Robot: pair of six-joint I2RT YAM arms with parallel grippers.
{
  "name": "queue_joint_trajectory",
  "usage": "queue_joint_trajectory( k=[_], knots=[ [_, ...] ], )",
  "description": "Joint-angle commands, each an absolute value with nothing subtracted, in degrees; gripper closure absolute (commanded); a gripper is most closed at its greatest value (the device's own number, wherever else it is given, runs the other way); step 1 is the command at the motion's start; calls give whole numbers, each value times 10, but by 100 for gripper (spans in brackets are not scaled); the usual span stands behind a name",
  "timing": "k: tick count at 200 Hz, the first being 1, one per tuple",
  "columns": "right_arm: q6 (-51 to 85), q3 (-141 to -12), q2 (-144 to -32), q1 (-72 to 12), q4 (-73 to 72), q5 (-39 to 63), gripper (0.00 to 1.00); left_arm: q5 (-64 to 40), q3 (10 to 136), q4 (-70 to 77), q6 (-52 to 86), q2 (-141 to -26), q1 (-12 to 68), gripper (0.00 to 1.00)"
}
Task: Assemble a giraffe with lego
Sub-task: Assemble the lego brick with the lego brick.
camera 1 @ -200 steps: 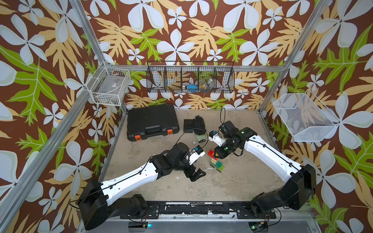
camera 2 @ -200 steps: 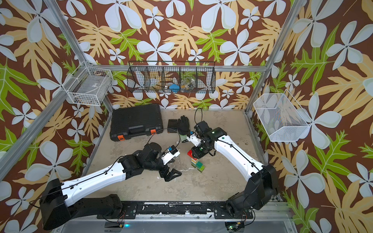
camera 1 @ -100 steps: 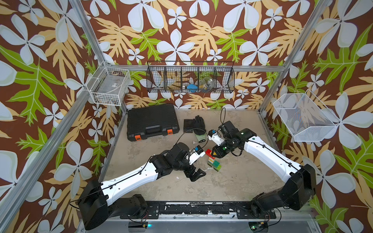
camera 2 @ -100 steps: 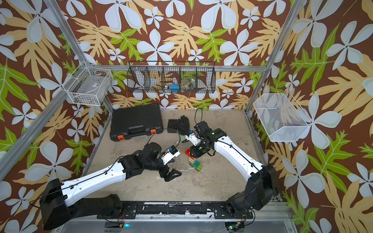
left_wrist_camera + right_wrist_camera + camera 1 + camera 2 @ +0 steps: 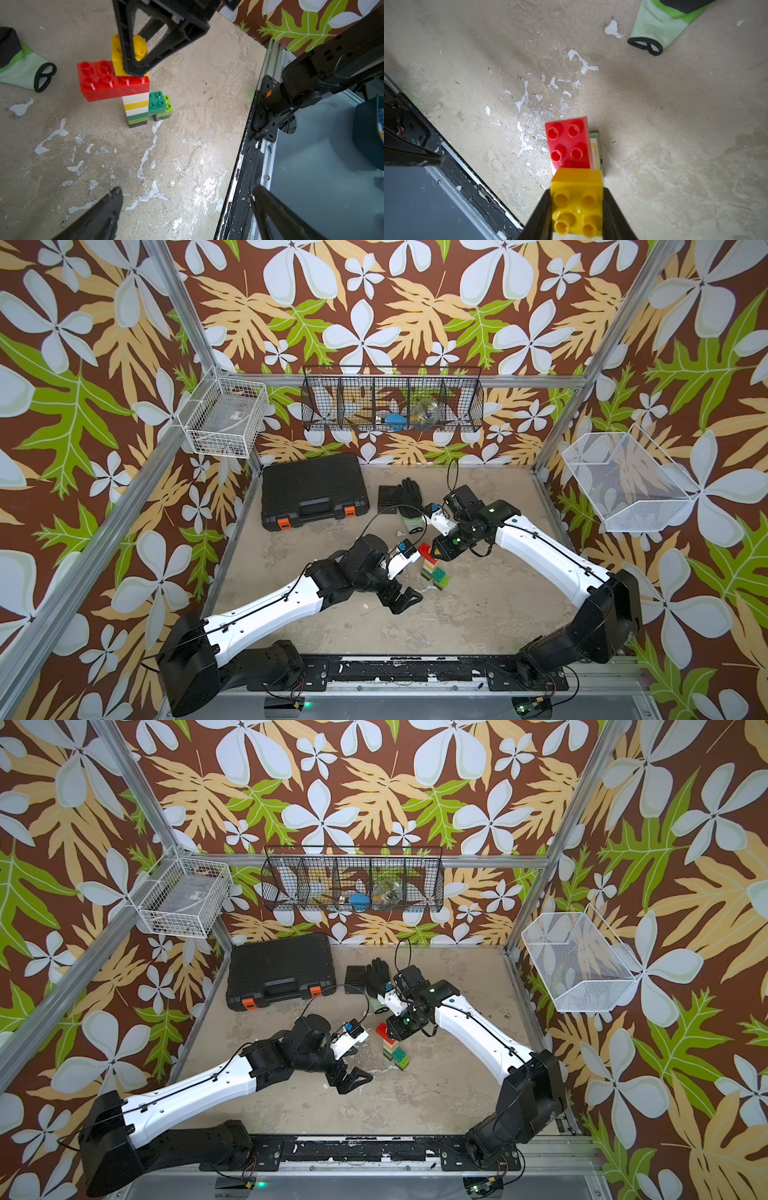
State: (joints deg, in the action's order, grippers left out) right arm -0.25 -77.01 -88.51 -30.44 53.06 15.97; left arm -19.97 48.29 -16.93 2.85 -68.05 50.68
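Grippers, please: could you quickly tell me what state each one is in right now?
Left gripper: open, holding nothing.
Right gripper: closed on the yellow brick atop the giraffe.

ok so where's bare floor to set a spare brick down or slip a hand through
Free: the wide patch between the left arm, right arm and front rail; the back corner behind the right arm; the floor between the black case and left arm. Crowded: the middle, around the giraffe and glove.
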Motion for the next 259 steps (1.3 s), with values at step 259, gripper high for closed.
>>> queue_joint_trajectory(
  k=[259],
  knots=[
    [14, -793, -900, -331, 554, 130, 83, -195, 465, -162, 31, -668, 507, 0]
  ],
)
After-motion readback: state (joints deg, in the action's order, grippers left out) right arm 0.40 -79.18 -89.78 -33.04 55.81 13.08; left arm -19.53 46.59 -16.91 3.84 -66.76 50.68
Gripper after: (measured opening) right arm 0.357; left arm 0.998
